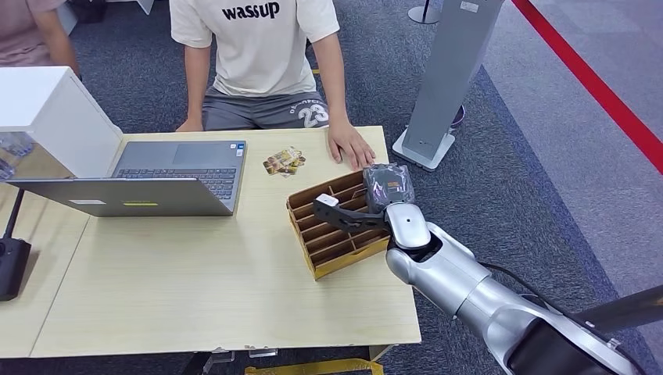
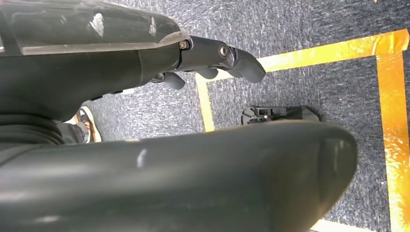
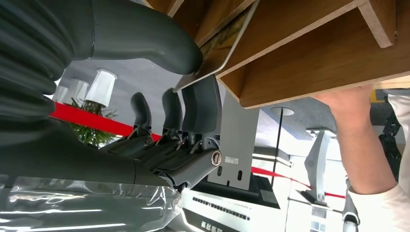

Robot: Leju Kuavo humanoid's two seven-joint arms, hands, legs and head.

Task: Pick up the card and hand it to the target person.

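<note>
The card (image 3: 220, 53) sits partly inside a slot of the wooden card rack (image 1: 338, 234), its rounded corner sticking out past the rack's edge. The right hand (image 3: 183, 72) pinches that corner — the thick grey thumb (image 3: 140, 34) presses on one face, and a dark finger (image 3: 203, 104) backs the other. In the head view the right hand (image 1: 367, 205) reaches over the far end of the rack, which stands near the right edge of the table (image 1: 195, 297).

A person in a white shirt (image 1: 254, 47) sits across the table, one hand (image 1: 349, 147) flat on the tabletop just beyond the rack. A small pile of cards lies between the rack and an open laptop (image 1: 156, 180). A white box (image 1: 55, 117) stands at the table's far left corner.

The left hand (image 2: 212, 60) hangs over dark carpet (image 2: 300, 82) marked with yellow tape (image 2: 391, 121) — fingers loosely curled, holding nothing.
</note>
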